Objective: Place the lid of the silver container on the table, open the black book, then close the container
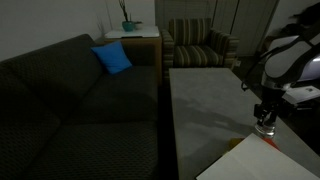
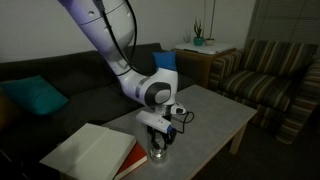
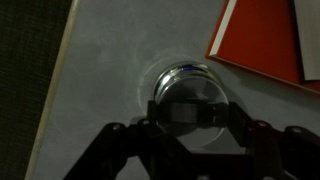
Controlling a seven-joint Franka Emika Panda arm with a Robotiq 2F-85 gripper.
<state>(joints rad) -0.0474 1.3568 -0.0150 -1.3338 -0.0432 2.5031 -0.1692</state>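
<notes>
The dark sofa (image 1: 70, 100) is the biggest thing here, and it runs along one long side of the table (image 1: 200, 100). The table top is pale grey and mottled. Past the far end of the table stands a striped armchair (image 1: 200, 45), with a small side table (image 1: 130, 38) carrying a plant beside it. My arm (image 2: 110, 35) comes down from above and bends over the near part of the table.

The book (image 2: 90, 148) lies open on the table with its pale pages facing up. An orange-red edge of a second book under it shows on the side towards me. A blue pillow (image 1: 112, 58) leans in the corner of the sofa.

My claw (image 3: 188, 115) points straight down, just beside the book. It is partly open, and its two fingers (image 3: 232, 120) press on opposite sides of a round silver piece. I take this piece for the lid (image 3: 188, 100), and I hold it. It sits right at the top of the silver container, which stands on the table just beside the lower book's orange-red edge.
</notes>
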